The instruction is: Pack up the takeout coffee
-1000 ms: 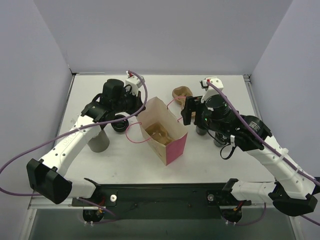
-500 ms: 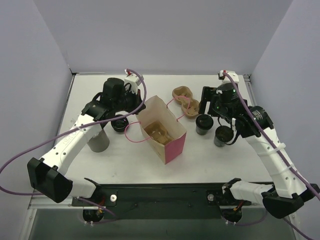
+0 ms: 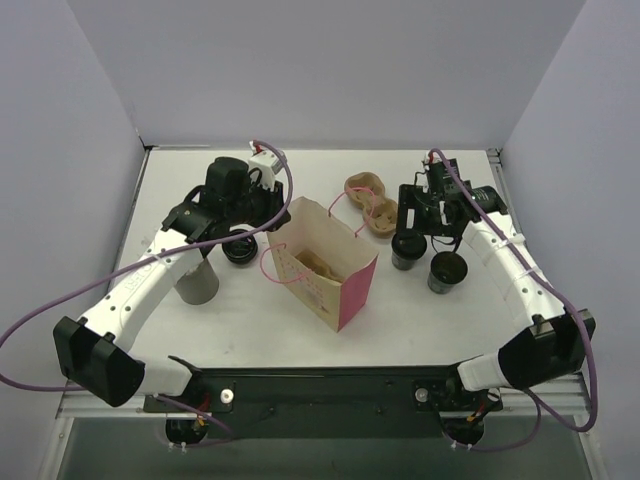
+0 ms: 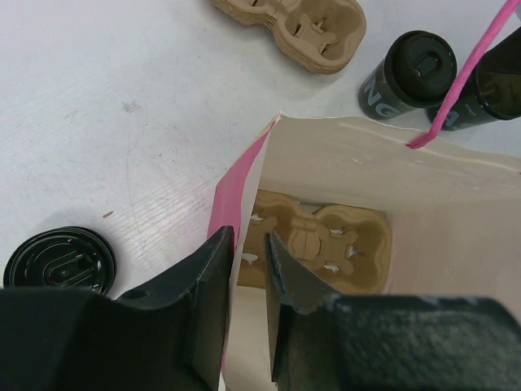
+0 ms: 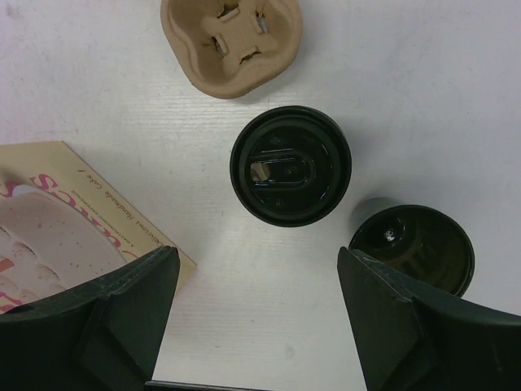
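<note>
Right wrist view: paper bag [image 5: 65, 187] print reads "Handmade Cake", near takeout coffee [image 5: 291, 165].

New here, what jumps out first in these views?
The pink-sided paper bag stands open mid-table, the left gripper parted around its rim, a cardboard carrier lying inside. The right gripper hangs open over the takeout coffee, which stands beside a lidless cup.
</note>
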You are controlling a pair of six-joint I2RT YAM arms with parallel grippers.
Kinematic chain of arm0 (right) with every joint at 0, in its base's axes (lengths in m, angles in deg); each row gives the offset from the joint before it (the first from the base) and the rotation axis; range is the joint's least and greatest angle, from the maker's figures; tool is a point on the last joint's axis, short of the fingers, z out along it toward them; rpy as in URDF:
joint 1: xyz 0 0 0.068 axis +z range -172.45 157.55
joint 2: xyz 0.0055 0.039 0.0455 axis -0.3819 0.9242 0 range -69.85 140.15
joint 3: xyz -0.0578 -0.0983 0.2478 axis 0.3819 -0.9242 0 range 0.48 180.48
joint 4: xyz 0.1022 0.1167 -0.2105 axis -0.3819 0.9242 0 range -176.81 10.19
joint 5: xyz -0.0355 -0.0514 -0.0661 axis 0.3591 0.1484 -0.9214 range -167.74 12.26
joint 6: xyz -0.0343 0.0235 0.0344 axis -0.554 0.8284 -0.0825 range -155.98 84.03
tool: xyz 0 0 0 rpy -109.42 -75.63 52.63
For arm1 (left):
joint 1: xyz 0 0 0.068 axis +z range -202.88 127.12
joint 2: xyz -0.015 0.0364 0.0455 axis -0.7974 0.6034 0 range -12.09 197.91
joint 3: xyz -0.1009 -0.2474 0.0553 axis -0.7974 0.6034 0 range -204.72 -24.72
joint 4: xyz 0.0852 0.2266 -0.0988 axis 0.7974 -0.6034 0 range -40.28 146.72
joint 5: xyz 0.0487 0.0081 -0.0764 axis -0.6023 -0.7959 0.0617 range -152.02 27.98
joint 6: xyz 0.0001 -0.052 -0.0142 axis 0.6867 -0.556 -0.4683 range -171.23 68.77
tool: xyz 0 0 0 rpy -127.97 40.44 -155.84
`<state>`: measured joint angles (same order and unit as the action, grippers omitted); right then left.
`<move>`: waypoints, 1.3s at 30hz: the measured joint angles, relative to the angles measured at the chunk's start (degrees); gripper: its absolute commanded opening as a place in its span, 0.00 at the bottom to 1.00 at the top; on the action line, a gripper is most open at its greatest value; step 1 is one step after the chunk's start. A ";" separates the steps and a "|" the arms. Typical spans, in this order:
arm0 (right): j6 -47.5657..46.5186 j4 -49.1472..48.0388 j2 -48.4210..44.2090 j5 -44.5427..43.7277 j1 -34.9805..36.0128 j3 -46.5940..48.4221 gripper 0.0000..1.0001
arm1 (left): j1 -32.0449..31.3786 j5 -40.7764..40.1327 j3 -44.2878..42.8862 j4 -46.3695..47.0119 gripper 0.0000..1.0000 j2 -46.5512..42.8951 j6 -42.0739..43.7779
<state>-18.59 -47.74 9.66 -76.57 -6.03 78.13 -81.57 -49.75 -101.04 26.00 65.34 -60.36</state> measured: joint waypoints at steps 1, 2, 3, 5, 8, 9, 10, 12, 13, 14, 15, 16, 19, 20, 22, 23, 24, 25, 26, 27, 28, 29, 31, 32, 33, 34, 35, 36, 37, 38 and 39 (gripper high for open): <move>-0.55 -0.15 0.83 0.42 -0.15 -0.02 0.82 | 0.00 0.00 0.00 -0.02 0.32 0.00 0.11; -1.01 -0.31 1.55 0.83 -0.28 -0.02 0.82 | 0.02 0.00 0.00 -0.11 0.32 0.00 0.31; -1.36 -0.37 1.90 0.94 -0.44 -0.02 0.83 | 0.02 0.00 0.00 -0.28 0.32 0.00 0.39; -2.32 -0.57 2.51 1.73 -1.03 -0.02 0.83 | 0.02 0.00 0.00 -0.52 0.27 0.00 0.61; -3.82 -1.14 3.45 2.73 -1.97 -0.02 0.84 | 0.04 0.07 0.00 -0.83 0.24 0.00 0.87; -4.22 -1.29 3.76 2.89 -2.23 -0.02 0.84 | 0.02 0.11 0.00 -0.83 0.27 0.00 0.96; -4.90 -1.44 4.33 3.17 -2.49 -0.04 0.84 | 0.04 0.13 0.00 -0.85 0.30 0.00 1.01; -5.95 -1.66 5.31 3.41 -2.78 -0.09 0.84 | 0.04 0.17 0.00 -0.87 0.36 0.00 1.14; -6.47 -1.68 5.79 3.52 -2.91 -0.15 0.84 | 0.04 0.20 0.00 -0.96 0.36 0.00 1.25; -6.91 -1.84 6.14 3.69 -2.97 -0.31 0.84 | 0.04 0.20 0.00 -1.20 0.38 0.00 1.27; -7.39 -1.86 6.67 3.96 -3.02 -0.42 0.84 | 0.04 0.20 0.00 -1.44 0.38 0.00 1.22; -7.72 -1.99 7.06 4.17 -3.02 -0.48 0.84 | 0.04 0.20 0.00 -1.81 0.38 0.00 1.25; -8.94 -2.99 8.31 4.68 -3.06 -1.49 0.84 | 0.04 0.20 0.00 -2.80 0.38 -0.02 1.25; -9.40 -3.34 8.70 4.72 -3.10 -1.90 0.84 | 0.04 0.20 0.00 -2.95 0.38 -0.04 1.27; -10.23 -3.82 9.68 4.83 -3.21 -2.36 0.84 | 0.04 0.17 0.00 -3.32 0.38 -0.07 1.29; -10.47 -4.07 10.16 4.85 -3.28 -2.38 0.84 | 0.04 0.17 0.00 -3.48 0.37 -0.07 1.31; -10.69 -4.39 10.56 4.85 -3.28 -2.38 0.84 | 0.04 0.17 0.00 -3.65 0.31 -0.07 1.36; -10.93 -4.66 10.88 4.87 -3.28 -2.38 0.84 | 0.04 0.15 0.00 -3.80 0.29 -0.07 1.40; -11.17 -4.87 11.13 4.87 -3.28 -2.38 0.85 | 0.04 0.15 0.00 -3.91 0.29 -0.07 1.46; -11.39 -5.11 11.30 4.87 -3.28 -2.38 0.85 | 0.04 0.11 0.00 -3.98 0.29 -0.09 1.64; -11.54 -5.31 11.39 4.90 -3.28 -2.38 0.84 | 0.04 0.07 0.00 -4.13 0.32 -0.11 1.84; -11.67 -5.49 11.41 4.87 -3.28 -2.38 0.85 | 0.04 0.02 -0.02 -4.22 0.33 -0.17 1.90; -11.85 -5.66 11.41 4.87 -3.28 -2.38 0.85 | 0.04 -0.04 -0.02 -4.26 0.34 -0.31 2.01; -11.96 -5.73 11.45 4.87 -3.28 -2.38 0.85 | 0.04 -0.07 -0.02 -4.28 0.33 -0.42 2.05; -12.15 -5.77 11.52 4.85 -3.28 -2.38 0.85 | 0.04 -0.09 -0.04 -4.28 0.32 -0.52 2.10; -12.24 -5.81 11.58 4.85 -3.28 -2.38 0.85 | 0.04 -0.09 -0.07 -4.31 0.30 -0.63 2.12; -12.48 -5.90 11.76 4.83 -3.28 -2.38 0.84 | 0.04 -0.11 -0.07 -4.31 0.28 -0.72 2.14; -12.66 -5.92 11.93 4.81 -3.28 -2.38 0.84 | 0.04 -0.11 -0.07 -4.33 0.28 -0.81 2.16; -12.90 -5.92 12.20 4.79 -3.28 -2.38 0.84 | 0.04 -0.11 -0.09 -4.37 0.28 -0.90 2.23; -13.05 -5.92 12.39 4.76 -3.28 -2.38 0.84 | 0.04 -0.11 -0.09 -4.42 0.32 -0.94 2.29; -13.20 -5.92 12.61 4.68 -3.28 -2.38 0.84 | 0.04 -0.11 -0.09 -4.50 0.33 -1.01 2.34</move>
<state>-31.79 -53.66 22.27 -71.90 -9.30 75.75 -81.53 -49.86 -101.12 21.50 64.33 -58.02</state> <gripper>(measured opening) 0.841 0.280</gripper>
